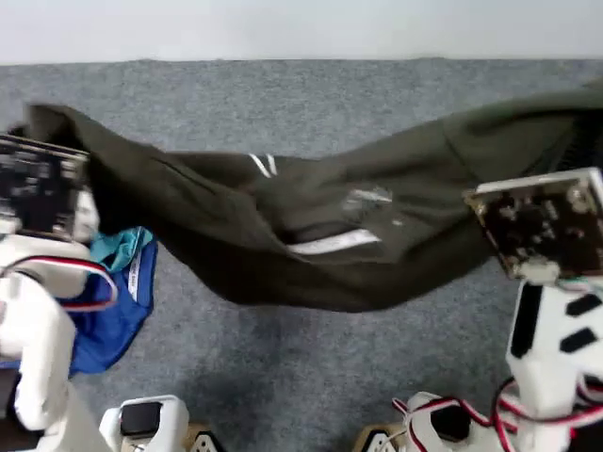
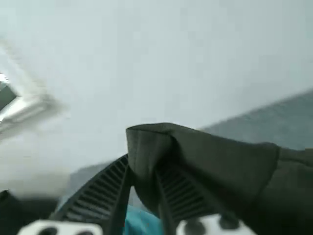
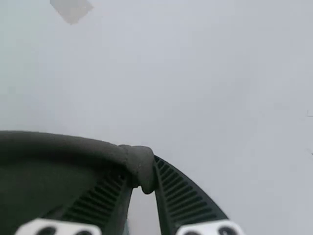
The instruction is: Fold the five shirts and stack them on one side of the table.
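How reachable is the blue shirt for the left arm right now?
Probably not yet. The left gripper is shut on the dark green shirt, held up with the right gripper. The blue shirt lies close beneath that arm, but the gripper must let go first.

The dark green shirt [image 1: 311,235] is soft, matt cloth, and the blue shirt [image 1: 108,325] is smooth cloth. The grey surface [image 1: 330,386] looks rough and fuzzy, like felt. The jaws of the left gripper [image 2: 143,178] and the right gripper [image 3: 143,178] are black plastic with ridges, and the arms [image 1: 38,348] are smooth, shiny white plastic
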Tool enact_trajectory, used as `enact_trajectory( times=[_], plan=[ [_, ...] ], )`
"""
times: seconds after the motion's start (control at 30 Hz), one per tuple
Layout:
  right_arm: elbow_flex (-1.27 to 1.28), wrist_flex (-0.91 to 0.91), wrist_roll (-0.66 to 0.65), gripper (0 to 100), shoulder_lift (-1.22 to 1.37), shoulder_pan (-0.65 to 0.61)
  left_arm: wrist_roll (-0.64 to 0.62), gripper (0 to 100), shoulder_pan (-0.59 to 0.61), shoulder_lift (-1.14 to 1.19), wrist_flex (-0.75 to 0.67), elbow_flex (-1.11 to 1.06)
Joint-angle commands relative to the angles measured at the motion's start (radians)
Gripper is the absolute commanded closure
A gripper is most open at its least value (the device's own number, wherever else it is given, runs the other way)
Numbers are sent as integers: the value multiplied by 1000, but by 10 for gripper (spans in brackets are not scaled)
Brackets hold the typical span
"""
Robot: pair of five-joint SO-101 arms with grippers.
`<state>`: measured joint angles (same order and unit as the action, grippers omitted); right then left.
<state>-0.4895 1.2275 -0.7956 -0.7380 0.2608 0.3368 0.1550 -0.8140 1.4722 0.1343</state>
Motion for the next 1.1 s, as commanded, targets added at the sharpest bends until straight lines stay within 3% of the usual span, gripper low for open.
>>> enact_trajectory(
  times=[0.0,0.13,0.3,0.73,0.9,1.07],
  plan=[
    [-35,-65,-29,990,22,48,-9,987,-124,12,106,-36],
    [-32,-205,-34,990,102,131,-9,987,-216,12,189,-131],
    [-32,-297,-32,990,263,136,-9,987,-249,12,210,-288],
    [-37,-302,-29,990,788,-277,-5,987,-242,5,133,-765],
    [-37,-414,-29,990,955,-418,-9,987,-233,3,72,-866],
    [-37,-598,-31,990,1073,-521,-6,987,-58,3,14,-903]
  ],
)
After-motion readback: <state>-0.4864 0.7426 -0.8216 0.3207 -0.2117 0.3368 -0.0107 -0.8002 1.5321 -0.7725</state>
